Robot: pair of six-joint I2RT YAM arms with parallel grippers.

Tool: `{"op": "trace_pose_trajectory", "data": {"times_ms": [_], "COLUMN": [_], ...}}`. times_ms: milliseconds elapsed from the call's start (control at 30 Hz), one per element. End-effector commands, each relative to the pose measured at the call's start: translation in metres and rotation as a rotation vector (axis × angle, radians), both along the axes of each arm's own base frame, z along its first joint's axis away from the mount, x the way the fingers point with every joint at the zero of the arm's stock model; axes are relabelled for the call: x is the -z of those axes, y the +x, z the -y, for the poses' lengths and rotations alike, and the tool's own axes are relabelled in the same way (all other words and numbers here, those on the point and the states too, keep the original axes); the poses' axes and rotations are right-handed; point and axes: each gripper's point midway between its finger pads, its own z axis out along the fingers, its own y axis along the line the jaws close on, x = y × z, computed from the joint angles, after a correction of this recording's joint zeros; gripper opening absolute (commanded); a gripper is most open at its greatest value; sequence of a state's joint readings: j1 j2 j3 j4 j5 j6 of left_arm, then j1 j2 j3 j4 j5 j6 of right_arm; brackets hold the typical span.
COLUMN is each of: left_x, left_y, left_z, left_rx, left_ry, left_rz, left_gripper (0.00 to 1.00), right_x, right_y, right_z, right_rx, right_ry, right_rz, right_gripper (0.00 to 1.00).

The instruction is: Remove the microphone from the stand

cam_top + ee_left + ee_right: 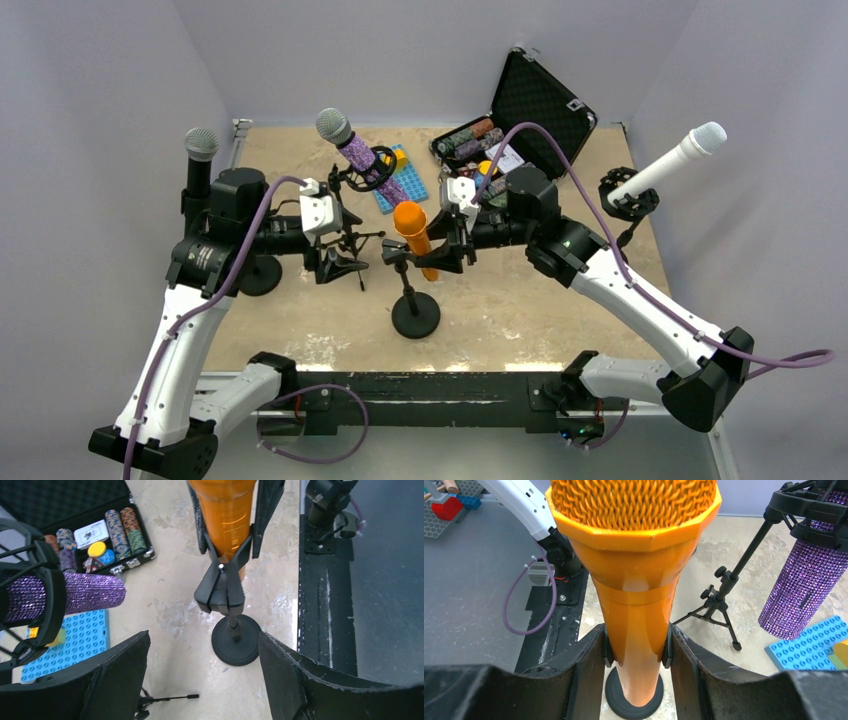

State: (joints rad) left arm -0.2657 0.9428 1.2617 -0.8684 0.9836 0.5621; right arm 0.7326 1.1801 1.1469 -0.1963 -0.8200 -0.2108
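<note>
On the beige tabletop [520, 310], right gripper [636, 647] pinches orange plastic microphone [412, 232], not yet off black round-base stand [414, 312]; left gripper [202, 636] spread at 9 o'clock.

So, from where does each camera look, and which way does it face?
Top external: above, behind the bases, looking down at the table; left arm and right arm show.
Left wrist: faces the stand base; open left pincer shows.
Right wrist: faces the orange microphone; right pincer shut on it.
Shared: all show the purple microphone.
</note>
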Motion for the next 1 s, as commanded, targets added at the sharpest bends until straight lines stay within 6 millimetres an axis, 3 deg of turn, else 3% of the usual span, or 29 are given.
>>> {"op": "trace_pose_trajectory", "data": {"times_ms": [0,167,233,600,967], "left_x": [-0.013,-0.01,-0.01,-0.005,0.012], "left_y": [-0.019,-0.018,-0.013,-0.007,-0.005], "left_z": [0.013,0.018,0.021,0.056,0.083], "left_rx": [0.111,0.118,0.125,0.178,0.234], "left_ry": [-0.058,-0.057,-0.06,-0.099,-0.052], "left_rz": [-0.041,-0.044,-0.051,-0.092,-0.09], "left_gripper": [0.84,0.85,0.85,0.86,0.77], "right_x": [-0.02,-0.027,-0.029,-0.045,-0.043], "right_y": [0.002,-0.001,-0.004,-0.011,-0.009], "right_z": [-0.002,0.005,0.009,0.025,0.031], "right_rx": [-0.009,-0.003,0.011,0.071,0.127], "right_ry": [0.067,0.038,0.026,0.003,-0.005], "right_rz": [0.112,0.121,0.106,0.069,0.028], "right_gripper": [0.21,0.78,0.87,0.92,0.86]}}
